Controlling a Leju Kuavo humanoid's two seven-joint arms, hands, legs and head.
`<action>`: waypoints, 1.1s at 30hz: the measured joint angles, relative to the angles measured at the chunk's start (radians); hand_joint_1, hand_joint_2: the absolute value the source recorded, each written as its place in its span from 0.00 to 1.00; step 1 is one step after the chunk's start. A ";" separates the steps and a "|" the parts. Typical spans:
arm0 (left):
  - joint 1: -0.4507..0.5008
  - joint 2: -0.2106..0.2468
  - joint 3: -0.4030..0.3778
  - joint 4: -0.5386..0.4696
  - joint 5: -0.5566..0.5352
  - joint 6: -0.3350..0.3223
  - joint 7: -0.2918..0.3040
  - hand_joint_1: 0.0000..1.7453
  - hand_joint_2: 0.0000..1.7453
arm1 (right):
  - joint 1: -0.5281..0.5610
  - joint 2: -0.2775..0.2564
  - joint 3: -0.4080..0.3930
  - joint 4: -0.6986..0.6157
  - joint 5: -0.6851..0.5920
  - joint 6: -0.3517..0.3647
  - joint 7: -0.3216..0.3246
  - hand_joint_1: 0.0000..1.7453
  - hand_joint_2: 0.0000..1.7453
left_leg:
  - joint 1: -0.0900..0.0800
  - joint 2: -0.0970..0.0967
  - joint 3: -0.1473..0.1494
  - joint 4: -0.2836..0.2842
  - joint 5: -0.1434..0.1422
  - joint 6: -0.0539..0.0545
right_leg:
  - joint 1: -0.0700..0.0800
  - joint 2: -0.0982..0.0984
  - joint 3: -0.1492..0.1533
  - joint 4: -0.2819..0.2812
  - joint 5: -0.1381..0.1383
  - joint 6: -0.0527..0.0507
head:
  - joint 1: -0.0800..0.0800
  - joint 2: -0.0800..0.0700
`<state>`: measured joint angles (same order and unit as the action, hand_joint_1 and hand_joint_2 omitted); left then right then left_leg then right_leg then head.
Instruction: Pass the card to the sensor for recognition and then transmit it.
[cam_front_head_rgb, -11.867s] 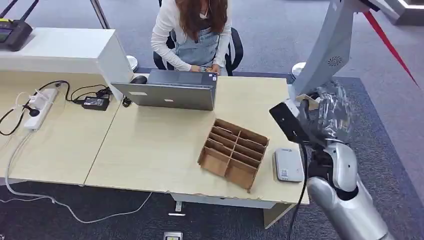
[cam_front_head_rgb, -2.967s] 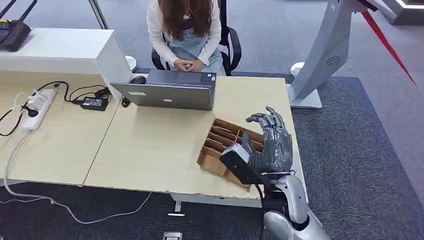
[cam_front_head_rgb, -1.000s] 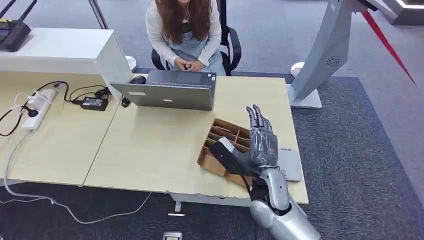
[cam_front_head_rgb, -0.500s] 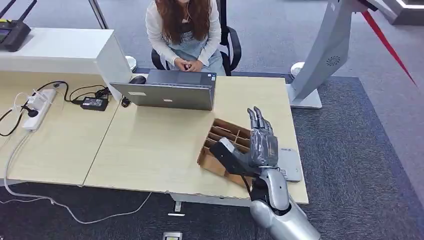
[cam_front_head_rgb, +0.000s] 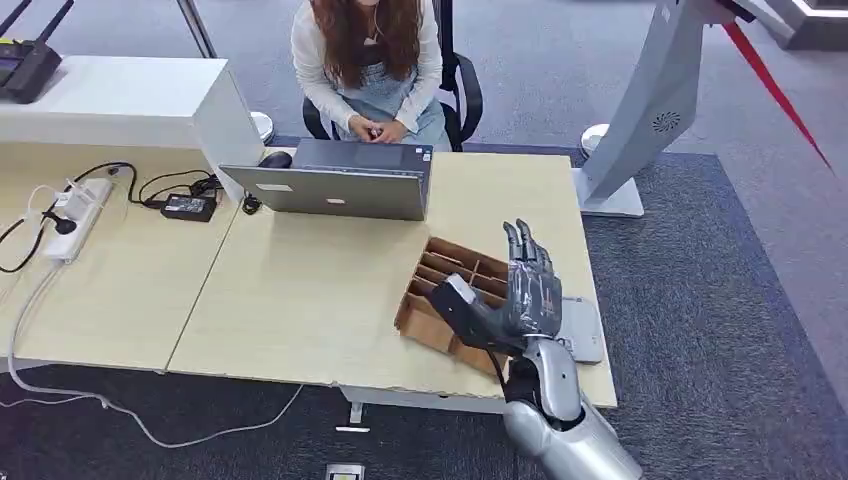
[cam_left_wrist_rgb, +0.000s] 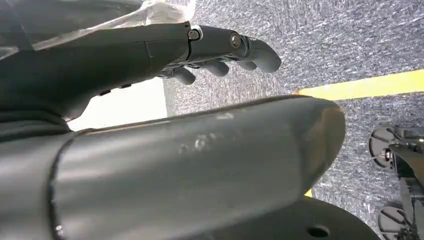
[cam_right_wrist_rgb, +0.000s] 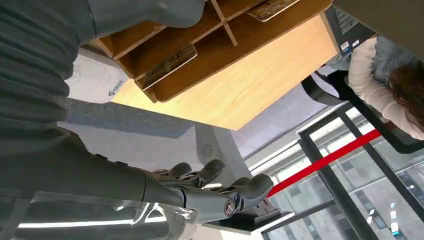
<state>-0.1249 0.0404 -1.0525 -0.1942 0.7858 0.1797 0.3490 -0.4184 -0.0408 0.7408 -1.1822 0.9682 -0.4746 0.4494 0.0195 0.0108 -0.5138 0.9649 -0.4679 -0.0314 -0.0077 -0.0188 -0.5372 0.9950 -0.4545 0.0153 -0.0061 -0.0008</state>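
Note:
My right hand (cam_front_head_rgb: 522, 292) hovers over the right half of the brown cardboard divider box (cam_front_head_rgb: 445, 272), fingers straight and together, thumb spread toward the left, holding nothing. The right wrist view shows the same hand (cam_right_wrist_rgb: 200, 192) above the box (cam_right_wrist_rgb: 210, 50), with cards (cam_right_wrist_rgb: 167, 62) lying in its compartments. The flat white sensor (cam_front_head_rgb: 584, 330) lies on the table just right of the box, partly behind my hand, and appears again as the sensor (cam_right_wrist_rgb: 92, 80). My left hand (cam_left_wrist_rgb: 215, 45) hangs over grey carpet with its fingers loosely extended and nothing in it.
A person (cam_front_head_rgb: 375, 60) sits behind an open laptop (cam_front_head_rgb: 340, 185) at the far side of the wooden table (cam_front_head_rgb: 300, 300). A power strip (cam_front_head_rgb: 80, 215) and cables lie at the left. A grey stand (cam_front_head_rgb: 640, 120) rises beyond the table's right end.
In the last second my right hand has sunk slightly toward the near edge of the box, its fingers still straight. Nothing has been picked up.

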 joint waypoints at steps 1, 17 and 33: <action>0.000 0.000 0.000 0.000 0.000 0.000 0.000 0.00 0.00 | 0.000 0.000 0.000 0.000 0.000 0.000 0.000 0.12 1.00 | 0.000 0.000 0.000 0.000 0.000 0.000 | 0.000 0.000 0.000 0.000 0.000 0.000 | 0.000 0.000; 0.000 0.000 0.000 0.000 0.000 0.000 0.000 0.00 0.00 | 0.000 -0.004 0.000 0.000 0.000 0.000 0.000 0.12 1.00 | 0.000 0.000 0.000 0.000 0.000 0.000 | 0.000 0.000 0.000 0.000 0.000 0.000 | 0.000 0.000; 0.000 0.000 0.000 0.000 0.003 0.000 0.000 0.00 0.00 | 0.001 -0.008 -0.001 0.013 0.000 0.001 0.013 0.78 1.00 | 0.000 0.000 0.000 0.000 0.000 0.000 | 0.000 0.000 0.000 0.000 0.000 0.000 | 0.000 0.000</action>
<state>-0.1247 0.0408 -1.0525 -0.1942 0.7889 0.1797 0.3487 -0.4173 -0.0484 0.7397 -1.1696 0.9682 -0.4734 0.4627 0.0195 0.0108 -0.5137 0.9649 -0.4679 -0.0314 -0.0077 -0.0189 -0.5371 0.9950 -0.4545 0.0153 -0.0061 -0.0008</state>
